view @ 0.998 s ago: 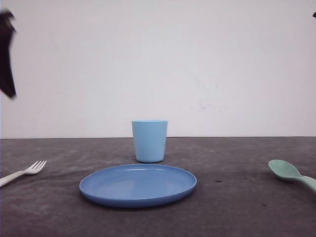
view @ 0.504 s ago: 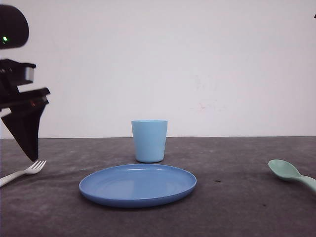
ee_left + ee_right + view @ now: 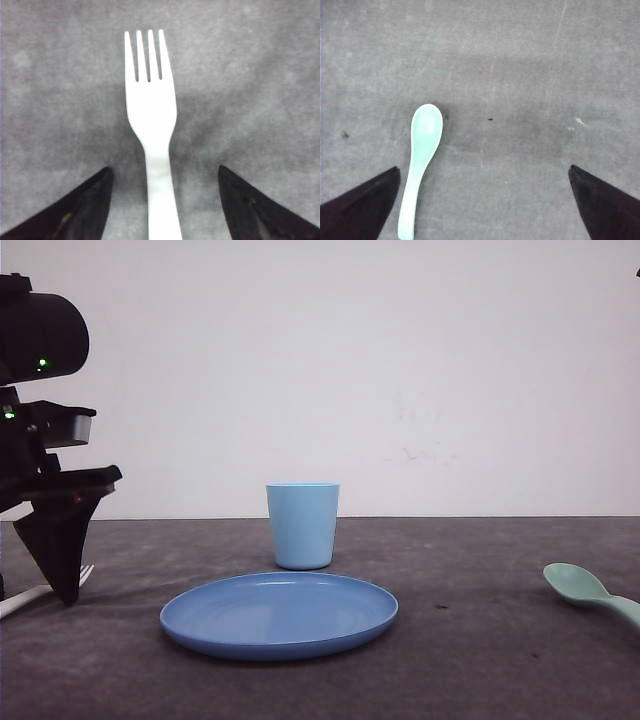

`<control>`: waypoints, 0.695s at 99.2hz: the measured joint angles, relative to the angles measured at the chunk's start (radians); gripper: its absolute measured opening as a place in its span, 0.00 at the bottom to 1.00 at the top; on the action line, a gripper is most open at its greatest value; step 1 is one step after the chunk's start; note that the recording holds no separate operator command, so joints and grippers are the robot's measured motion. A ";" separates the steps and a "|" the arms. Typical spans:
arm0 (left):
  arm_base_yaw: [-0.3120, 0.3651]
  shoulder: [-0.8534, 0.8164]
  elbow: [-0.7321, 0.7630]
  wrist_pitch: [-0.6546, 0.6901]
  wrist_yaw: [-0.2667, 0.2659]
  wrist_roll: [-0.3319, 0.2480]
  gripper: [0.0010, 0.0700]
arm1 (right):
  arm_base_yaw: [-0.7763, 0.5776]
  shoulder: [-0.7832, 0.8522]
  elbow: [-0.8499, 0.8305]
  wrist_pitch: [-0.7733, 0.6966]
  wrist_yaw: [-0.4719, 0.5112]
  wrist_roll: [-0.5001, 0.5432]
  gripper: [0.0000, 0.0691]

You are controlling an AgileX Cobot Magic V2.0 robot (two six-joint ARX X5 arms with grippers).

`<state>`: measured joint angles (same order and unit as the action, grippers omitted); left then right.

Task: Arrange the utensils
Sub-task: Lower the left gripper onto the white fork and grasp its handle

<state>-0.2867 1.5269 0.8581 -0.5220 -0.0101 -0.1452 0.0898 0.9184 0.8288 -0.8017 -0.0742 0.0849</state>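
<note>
The white fork (image 3: 151, 115) lies flat on the dark table, its handle running between the two fingers of my left gripper (image 3: 163, 169). That gripper is open, with a gap on each side of the handle. From the front, the left gripper (image 3: 60, 580) hangs low at the table's left edge and covers part of the fork (image 3: 22, 599). The mint-green spoon (image 3: 422, 150) lies bowl-up under my open right gripper (image 3: 483, 169), close to one finger (image 3: 367, 207) and apart from it. From the front the spoon (image 3: 580, 585) rests at the far right.
A light blue cup (image 3: 303, 525) stands upright at the table's middle. A round blue plate (image 3: 279, 613) lies just in front of it. Bare dark tabletop separates the plate from the fork and from the spoon.
My left arm has come down from the upper left and a little rightward. Its fingers now reach table level at the fork and cover part of it. Spoon, cup and plate have not moved.
</note>
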 joint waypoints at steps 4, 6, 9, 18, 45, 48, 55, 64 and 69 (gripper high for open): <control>-0.002 0.003 0.000 0.003 -0.007 0.000 0.56 | 0.000 0.000 0.000 0.000 0.000 0.000 0.98; -0.003 0.005 0.000 0.005 -0.011 -0.001 0.56 | 0.000 0.000 0.000 0.000 0.000 0.000 0.98; -0.003 0.006 0.000 0.006 -0.014 -0.001 0.55 | 0.000 0.000 0.000 0.000 0.000 0.000 0.98; -0.004 0.011 0.003 0.005 -0.022 -0.001 0.47 | 0.000 0.000 0.000 0.000 0.000 0.000 0.98; -0.006 0.013 0.003 0.016 -0.017 0.000 0.11 | 0.000 0.000 0.000 0.000 0.000 0.000 0.98; -0.007 0.013 0.003 0.017 -0.016 0.000 0.08 | 0.000 0.000 0.000 0.000 0.000 0.000 0.98; -0.010 0.013 0.004 0.017 -0.021 0.000 0.05 | 0.000 0.000 0.000 -0.001 0.000 0.000 0.98; -0.011 0.013 0.004 0.018 -0.033 0.005 0.05 | 0.000 0.000 0.000 -0.001 0.000 0.000 0.98; -0.012 0.013 0.004 0.018 -0.039 0.008 0.05 | 0.000 0.000 0.000 -0.001 0.000 0.000 0.98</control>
<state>-0.2985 1.5402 0.8623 -0.5041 -0.0486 -0.1375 0.0898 0.9184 0.8288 -0.8024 -0.0742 0.0849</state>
